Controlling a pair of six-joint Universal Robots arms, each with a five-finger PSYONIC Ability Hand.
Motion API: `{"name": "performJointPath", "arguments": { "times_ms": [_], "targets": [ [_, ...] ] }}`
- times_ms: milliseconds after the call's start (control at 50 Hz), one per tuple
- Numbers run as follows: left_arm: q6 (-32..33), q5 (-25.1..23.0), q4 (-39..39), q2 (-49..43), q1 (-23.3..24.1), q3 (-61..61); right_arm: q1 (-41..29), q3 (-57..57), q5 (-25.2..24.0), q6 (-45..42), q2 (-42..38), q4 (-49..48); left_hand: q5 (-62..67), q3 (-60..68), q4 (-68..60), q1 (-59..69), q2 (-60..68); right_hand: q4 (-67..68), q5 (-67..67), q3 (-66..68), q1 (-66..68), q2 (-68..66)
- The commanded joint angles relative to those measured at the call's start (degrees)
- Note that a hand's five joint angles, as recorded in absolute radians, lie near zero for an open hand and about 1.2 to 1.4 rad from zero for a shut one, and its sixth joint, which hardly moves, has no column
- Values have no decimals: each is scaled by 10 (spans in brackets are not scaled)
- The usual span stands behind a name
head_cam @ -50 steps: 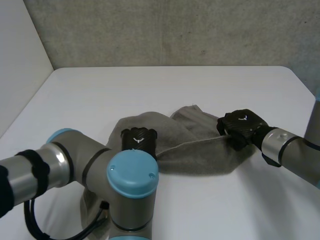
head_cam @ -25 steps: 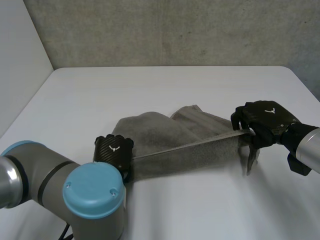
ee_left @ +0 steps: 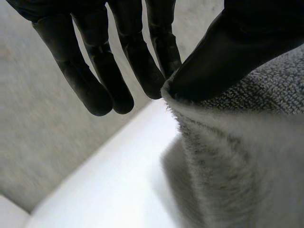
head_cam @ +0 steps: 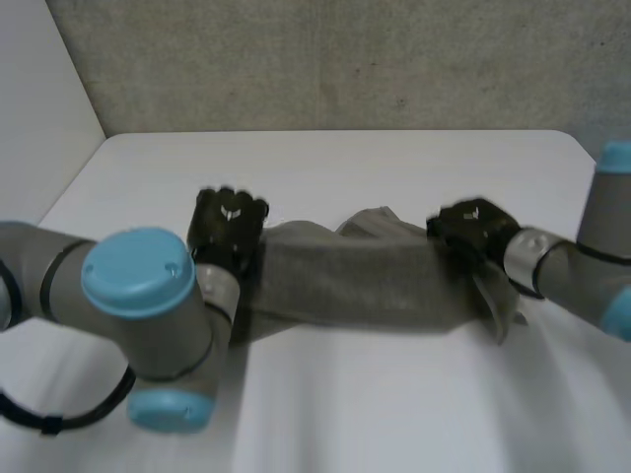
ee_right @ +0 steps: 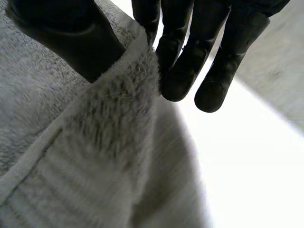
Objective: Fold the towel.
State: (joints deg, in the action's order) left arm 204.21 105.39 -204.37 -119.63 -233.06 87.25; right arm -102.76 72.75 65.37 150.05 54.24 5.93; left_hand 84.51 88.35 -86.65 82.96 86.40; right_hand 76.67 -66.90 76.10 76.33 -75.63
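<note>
Left hand swung forward, lifting towel point(head_cam: 345, 286) edge. Each hand pinches corner, thumb against fingers. Soft, limp, sags between; hold corners.

Arms point(head_cam: 562, 281): you see grey tubes, light-blue caps point(head_cam: 138, 271).
Left hand point(head_cam: 229, 232), right hand point(head_cam: 471, 229): black, white mark on back.

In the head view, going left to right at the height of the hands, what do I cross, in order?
left arm → left hand → towel, stretched between the two hands and pinched at each end → right hand → right arm
</note>
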Motion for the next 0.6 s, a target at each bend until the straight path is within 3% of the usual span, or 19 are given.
{"name": "performJointPath", "arguments": {
  "times_ms": [20,40,80,160,320,380,480,600],
  "targets": [
    [108,-44,-118,-7,-63,-171,-37,-117,36,29,19,-207,-145,-83,67,-30,-64,33,-31,39,37,-44],
    [109,-44,-118,-7,-63,-171,-37,-117,36,29,19,-208,-145,-83,67,-30,-64,33,-31,39,37,-44],
    [103,-57,-191,15,-78,-244,-42,-99,47,62,67,-362,-145,-83,67,-30,-64,33,-31,39,37,-44],
    [83,-62,-241,29,-81,-285,-40,-77,53,97,103,-430,-145,-83,67,-30,-64,33,-31,39,37,-44],
    [65,-68,-260,47,-83,-217,-39,-60,37,111,109,-320,-145,-83,67,-30,-64,33,-31,39,37,-44],
    [66,-77,-262,64,-91,-133,-39,-44,23,108,111,-269,-145,-83,67,-30,-64,33,-31,39,37,-44],
    [66,-140,-277,90,-119,53,-35,-2,-21,80,112,-208,-145,-83,67,-30,-64,33,-31,39,37,-44],
    [69,-157,-306,100,-141,171,-31,82,-52,14,115,-152,-145,-83,67,-30,-64,33,-31,39,37,-44]
  ]
}}
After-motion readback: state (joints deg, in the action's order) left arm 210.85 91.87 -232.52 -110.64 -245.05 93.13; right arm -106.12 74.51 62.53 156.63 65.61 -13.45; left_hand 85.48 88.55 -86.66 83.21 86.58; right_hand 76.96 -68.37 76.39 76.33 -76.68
